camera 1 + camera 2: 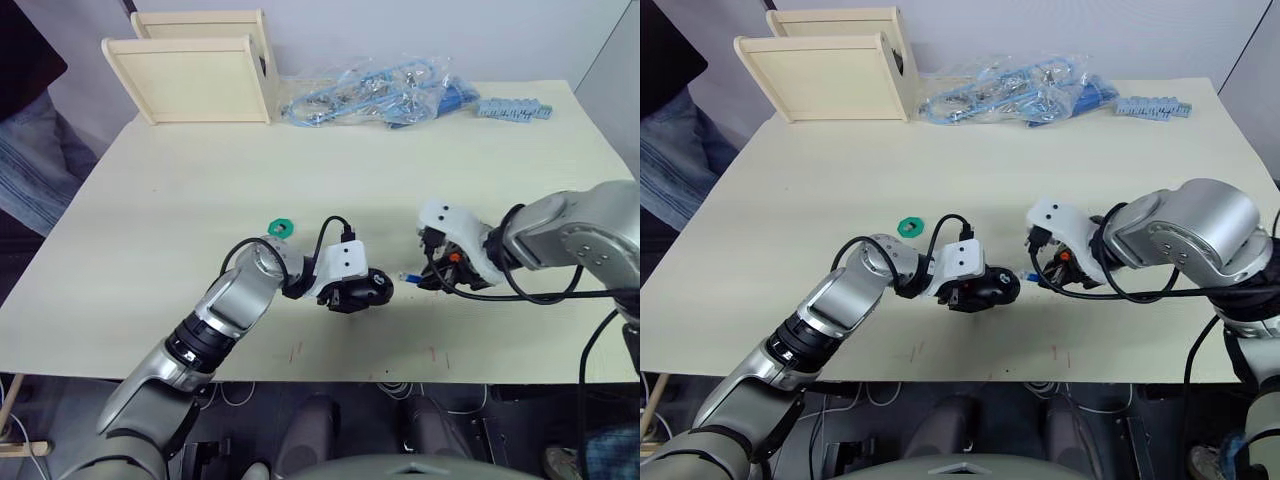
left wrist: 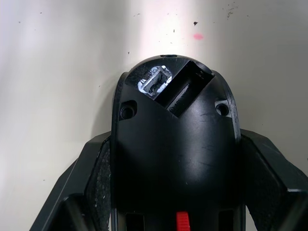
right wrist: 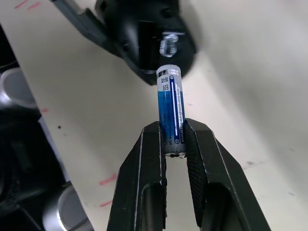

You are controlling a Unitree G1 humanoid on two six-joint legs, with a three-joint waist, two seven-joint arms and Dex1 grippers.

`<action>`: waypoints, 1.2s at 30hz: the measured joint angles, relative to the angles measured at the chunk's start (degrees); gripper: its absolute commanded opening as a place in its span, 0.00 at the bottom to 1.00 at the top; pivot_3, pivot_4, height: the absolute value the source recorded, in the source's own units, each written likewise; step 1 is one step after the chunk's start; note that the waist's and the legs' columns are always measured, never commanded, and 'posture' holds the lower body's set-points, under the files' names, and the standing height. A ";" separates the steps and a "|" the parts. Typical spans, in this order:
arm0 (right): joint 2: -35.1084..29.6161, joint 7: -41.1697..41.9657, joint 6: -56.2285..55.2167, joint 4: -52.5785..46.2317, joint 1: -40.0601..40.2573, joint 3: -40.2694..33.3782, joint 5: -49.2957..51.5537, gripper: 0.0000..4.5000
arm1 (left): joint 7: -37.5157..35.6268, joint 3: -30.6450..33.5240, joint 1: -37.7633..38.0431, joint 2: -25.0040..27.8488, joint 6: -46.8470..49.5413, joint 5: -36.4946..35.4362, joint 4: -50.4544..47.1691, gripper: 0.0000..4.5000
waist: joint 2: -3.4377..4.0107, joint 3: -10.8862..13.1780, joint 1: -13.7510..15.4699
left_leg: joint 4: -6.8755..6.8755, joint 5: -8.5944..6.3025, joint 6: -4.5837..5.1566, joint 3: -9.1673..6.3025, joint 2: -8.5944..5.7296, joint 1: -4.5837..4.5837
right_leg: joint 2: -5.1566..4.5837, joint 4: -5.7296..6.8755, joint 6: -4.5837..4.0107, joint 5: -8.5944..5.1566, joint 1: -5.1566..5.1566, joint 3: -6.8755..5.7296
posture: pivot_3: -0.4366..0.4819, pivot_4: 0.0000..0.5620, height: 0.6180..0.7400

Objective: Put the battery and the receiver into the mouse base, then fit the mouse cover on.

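My left gripper (image 1: 355,296) is shut on the mouse base (image 2: 175,144), a black oval body held just above the table near its front middle. Its hollow faces the wrist camera, with an empty angled slot and a red part showing. A small slot with a silvery rim sits beside it. My right gripper (image 3: 174,139) is shut on the battery (image 3: 170,106), a slim blue cylinder whose free end points at the base, a short gap away. The same battery (image 1: 408,275) lies between the two grippers in the head views. The mouse cover is out of view.
A green ring (image 1: 281,227) lies on the table behind the left gripper. A wooden box (image 1: 190,80), a clear bag of blue parts (image 1: 370,100) and a grey-blue strip (image 1: 515,110) line the far edge. A person (image 1: 25,150) stands at the left.
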 measured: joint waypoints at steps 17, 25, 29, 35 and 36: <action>7.91 -25.42 0.00 9.85 2.66 0.06 17.14 0.01 | 0.21 0.13 0.47 0.08 1.43 0.14 -1.45 0.66 | -0.01 0.00 -0.06 | -0.01 0.00 0.00 -0.02 0.00 -0.04 | 0.00 0.01 0.00 0.00 -0.04 -0.01 | 0.48 0.27 1.00; 10.80 -31.74 0.00 12.14 2.82 -0.39 19.97 0.01 | 0.09 0.13 0.28 -0.01 1.31 0.15 -0.89 0.66 | -0.01 0.00 -0.08 | -0.02 0.00 0.00 -0.02 0.00 -0.04 | 0.01 0.01 0.00 0.00 -0.04 -0.02 | 0.48 0.27 1.00; 12.58 -34.10 0.00 13.34 3.29 -1.31 20.46 0.01 | 0.12 0.15 0.35 -0.02 1.18 0.15 -0.86 0.66 | -0.01 0.00 -0.08 | -0.02 0.00 0.00 -0.02 0.01 -0.04 | 0.01 0.01 0.00 0.00 -0.04 -0.02 | 0.48 0.27 1.00; 14.27 -36.23 0.00 14.38 3.88 -2.22 20.82 0.01 | 0.17 0.25 0.69 0.01 1.12 0.15 -0.98 0.66 | 0.00 0.00 -0.10 | -0.04 0.00 0.00 -0.02 0.01 -0.02 | 0.01 0.00 0.00 0.00 -0.04 -0.02 | 0.48 0.27 1.00; 14.45 -36.43 0.00 14.51 3.98 -2.41 20.90 0.01 | 0.18 0.31 0.73 0.06 1.12 0.15 -0.98 0.66 | 0.00 -0.01 -0.16 | -0.05 0.00 0.00 -0.01 0.01 -0.01 | 0.01 0.00 0.00 0.00 -0.03 -0.01 | 0.48 0.27 1.00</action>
